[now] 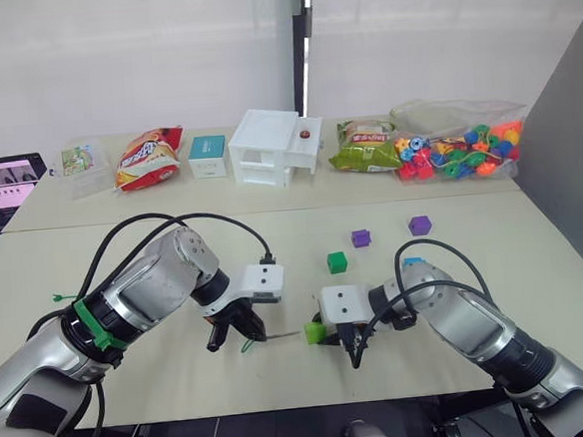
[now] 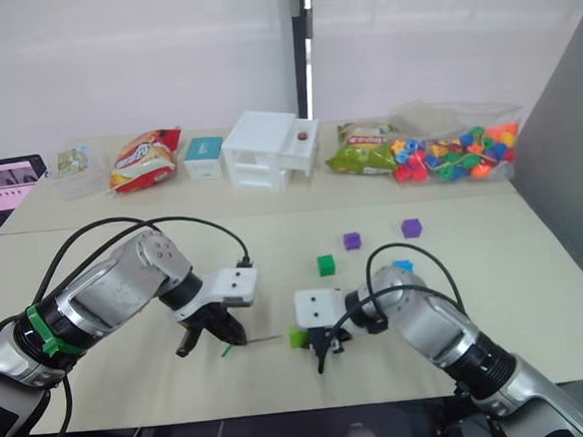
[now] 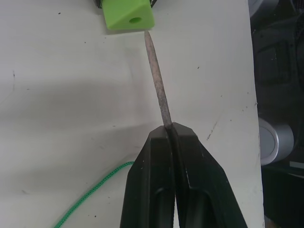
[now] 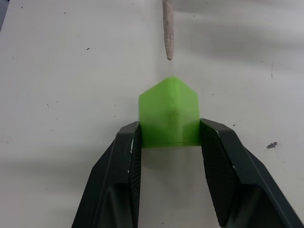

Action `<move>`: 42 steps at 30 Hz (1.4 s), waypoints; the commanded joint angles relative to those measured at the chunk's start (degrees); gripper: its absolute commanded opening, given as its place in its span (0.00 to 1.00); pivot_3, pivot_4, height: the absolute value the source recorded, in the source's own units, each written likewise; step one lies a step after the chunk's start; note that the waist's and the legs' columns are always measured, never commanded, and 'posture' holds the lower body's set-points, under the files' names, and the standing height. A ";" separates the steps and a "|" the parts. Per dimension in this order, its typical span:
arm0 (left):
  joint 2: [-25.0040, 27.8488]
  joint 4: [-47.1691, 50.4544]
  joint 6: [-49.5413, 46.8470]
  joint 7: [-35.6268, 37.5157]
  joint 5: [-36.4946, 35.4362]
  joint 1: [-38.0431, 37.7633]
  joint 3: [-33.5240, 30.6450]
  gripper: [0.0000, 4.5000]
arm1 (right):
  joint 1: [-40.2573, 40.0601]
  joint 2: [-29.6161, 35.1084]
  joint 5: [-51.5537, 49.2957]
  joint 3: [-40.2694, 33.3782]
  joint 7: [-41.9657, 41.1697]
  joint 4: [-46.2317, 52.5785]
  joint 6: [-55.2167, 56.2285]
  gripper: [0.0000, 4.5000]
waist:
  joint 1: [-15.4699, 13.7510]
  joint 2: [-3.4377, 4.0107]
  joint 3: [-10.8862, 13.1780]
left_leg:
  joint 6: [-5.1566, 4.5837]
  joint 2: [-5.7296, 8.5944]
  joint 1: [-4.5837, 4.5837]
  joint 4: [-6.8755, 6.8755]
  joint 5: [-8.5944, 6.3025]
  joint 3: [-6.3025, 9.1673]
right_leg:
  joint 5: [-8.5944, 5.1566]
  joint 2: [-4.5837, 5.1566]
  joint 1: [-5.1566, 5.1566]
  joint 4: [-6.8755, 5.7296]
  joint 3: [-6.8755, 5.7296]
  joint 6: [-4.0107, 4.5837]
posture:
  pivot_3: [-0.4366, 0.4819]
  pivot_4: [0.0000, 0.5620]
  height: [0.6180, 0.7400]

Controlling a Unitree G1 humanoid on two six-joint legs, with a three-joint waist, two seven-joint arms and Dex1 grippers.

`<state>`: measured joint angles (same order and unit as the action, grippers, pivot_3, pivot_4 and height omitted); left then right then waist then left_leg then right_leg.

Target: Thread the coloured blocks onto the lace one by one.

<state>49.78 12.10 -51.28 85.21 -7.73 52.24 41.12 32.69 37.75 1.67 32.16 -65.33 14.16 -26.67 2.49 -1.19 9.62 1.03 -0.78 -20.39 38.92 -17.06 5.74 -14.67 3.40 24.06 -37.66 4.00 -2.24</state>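
Observation:
My left gripper (image 1: 241, 332) is shut on the lace's stiff grey tip (image 3: 157, 80), which points at the lime green block (image 3: 128, 15). The tip ends just beside that block's hole, a small gap away. The lace's green string (image 3: 90, 195) trails back behind the fingers on the table. My right gripper (image 4: 169, 135) is shut on the lime green block (image 4: 168, 116), holding it just above the table near the front edge. A dark green block (image 1: 337, 262), two purple blocks (image 1: 361, 238) (image 1: 419, 225) and a blue block (image 1: 413, 263), partly behind my right arm, lie on the table beyond.
Along the table's (image 1: 272, 230) far side stand a laptop (image 1: 4, 184), snack bags (image 1: 147, 157) (image 1: 364, 145), a teal box (image 1: 207, 154), a white drawer unit (image 1: 271, 145) and a clear bag of mixed beads (image 1: 462, 147). Black cables loop over both arms.

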 commanded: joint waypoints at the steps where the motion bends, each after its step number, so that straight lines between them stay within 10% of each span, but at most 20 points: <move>1: -1.35 0.82 -0.68 0.30 0.92 2.14 0.40 0.00 | -0.65 0.12 2.02 1.46 -0.21 0.03 -1.04 0.29 | -0.01 0.00 0.00 | 0.00 0.00 0.00 0.00 0.00 0.00 | 0.00 0.00 0.00 0.00 0.00 0.00 | 0.48 0.27 1.00; 42: -6.60 -0.37 -3.95 -2.80 2.30 2.45 0.63 0.00 | -1.21 -1.24 3.46 1.91 -0.66 0.72 -2.29 0.29 | 0.17 0.00 0.00 | 0.00 0.00 0.05 0.03 0.00 0.02 | 0.00 -0.01 0.00 -0.15 0.01 0.00 | 0.48 0.27 1.00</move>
<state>43.30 10.07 -54.32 82.71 -4.74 53.46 43.72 32.54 36.62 3.86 32.16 -65.72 15.24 -27.98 2.66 -1.19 9.61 1.03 -0.78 -20.34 38.96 -17.06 5.76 -14.67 3.39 24.06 -37.81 4.01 -2.24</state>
